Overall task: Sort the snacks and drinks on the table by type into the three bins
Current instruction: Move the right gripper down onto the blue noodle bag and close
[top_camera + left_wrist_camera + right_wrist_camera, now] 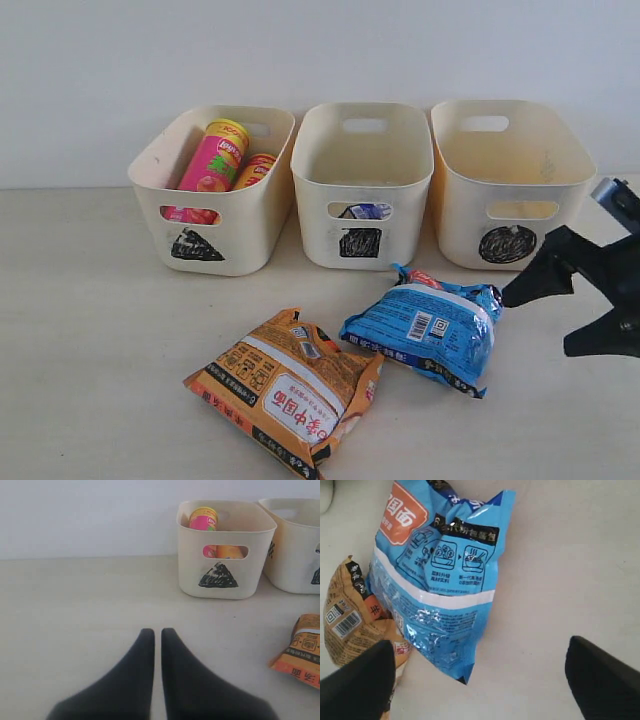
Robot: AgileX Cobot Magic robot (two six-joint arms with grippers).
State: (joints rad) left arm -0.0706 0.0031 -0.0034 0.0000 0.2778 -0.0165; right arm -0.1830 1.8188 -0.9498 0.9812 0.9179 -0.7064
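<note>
Progress: two tubes (215,155) stand in the triangle bin (250,235), next to the square bin (400,250), whose handle hole shows a carton (366,211). Orange bag (285,388) and blue bag (425,325) lie unsorted on the table (100,330) before the square bin. Right gripper (535,325), jaws apart, sits beside the blue bag. Left gripper (157,632) is closed, empty.

Free table (75,605) ahead of my left gripper (157,645).
Blue bag (440,580) and orange bag (350,615) lie before my spread right gripper (535,325).

bins (410,215) cream, black scribbled triangle (196,246), square (360,243), circle (508,244) | tube (215,160) pink, lid (227,130) yellow | bag (425,325) ahead of black right fingers (600,680) blue, white band | other bag (285,385) orange | table (90,330) pale beige
</note>
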